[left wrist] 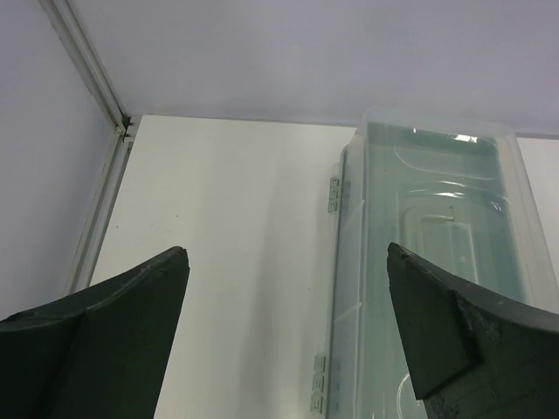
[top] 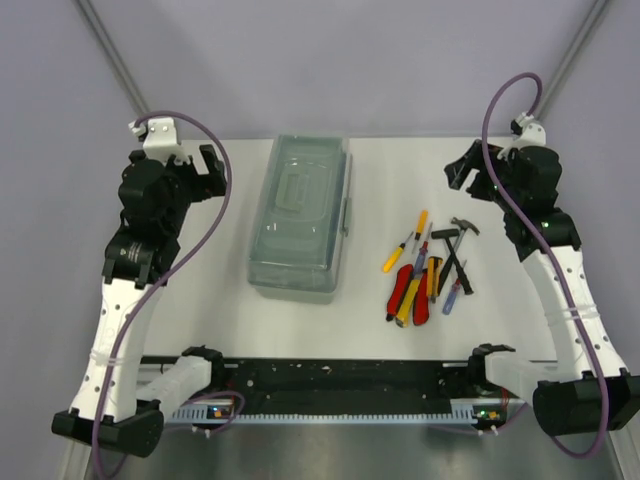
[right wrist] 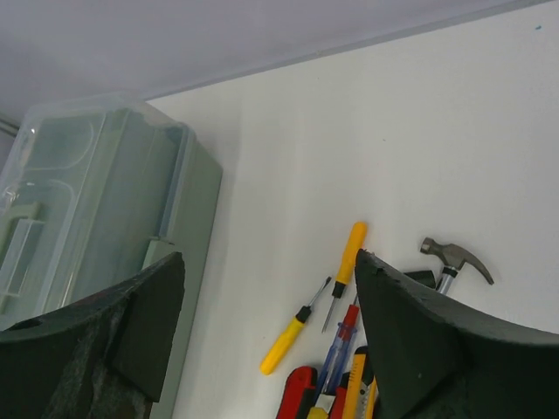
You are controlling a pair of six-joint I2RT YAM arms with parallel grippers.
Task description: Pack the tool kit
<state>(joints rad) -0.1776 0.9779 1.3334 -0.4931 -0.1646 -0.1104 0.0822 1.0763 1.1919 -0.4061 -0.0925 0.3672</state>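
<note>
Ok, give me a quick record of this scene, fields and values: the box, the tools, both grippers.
toolbox: on table, left of centre, lid closed
tools: loose pile on the table, right of toolbox
hammer: far-right end of the pile
left gripper: open, empty, left of toolbox
right gripper: open, empty, near the tools

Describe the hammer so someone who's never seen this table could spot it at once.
A clear box sits in the middle of the table, with a cluster of tools to its right. The hammer lies at the cluster's far right corner; it alone has a grey metal head, where most neighbours show red or yellow handles.
</note>
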